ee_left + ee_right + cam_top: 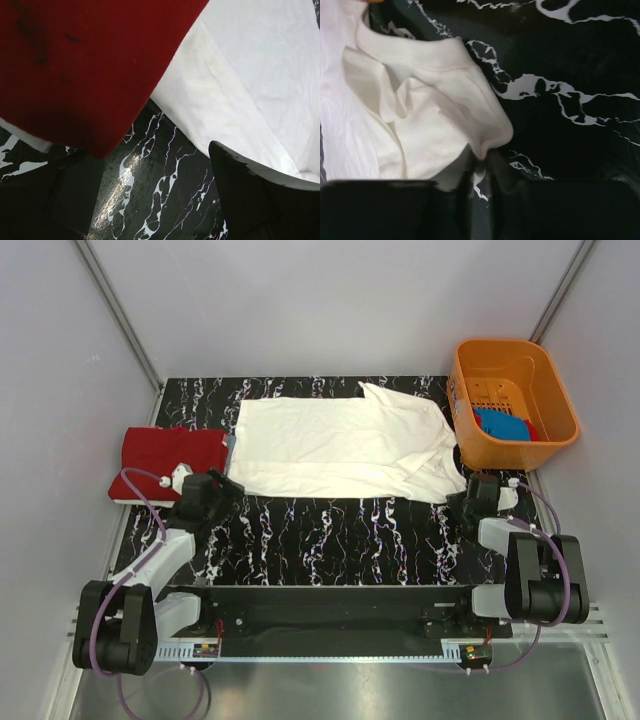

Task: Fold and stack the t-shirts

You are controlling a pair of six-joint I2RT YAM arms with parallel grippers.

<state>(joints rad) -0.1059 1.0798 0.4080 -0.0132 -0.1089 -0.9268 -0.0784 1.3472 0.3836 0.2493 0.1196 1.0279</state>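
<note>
**White tee lying flat, near side already folded in**

Top view: the white t-shirt (340, 445) lay partly folded on the tabletop (330, 540), with the folded red t-shirt (170, 455) at its left and the blue t-shirt (505, 425) in the orange basket (515, 345). The left tool (222, 485) and right tool (462, 502) sat at its near corners.
Left wrist: the tool was released and empty, just beside the hem.
Right wrist: the folded shoulder corner lay at the tool's mouth; I could not tell whether it was clenched.
The next move probably called for pinching both corners.

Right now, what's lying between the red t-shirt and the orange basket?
The large white t-shirt, lying partly folded on the black marbled table, fills nearly the whole stretch between the red t-shirt and the orange basket; the top view shows it.
</note>
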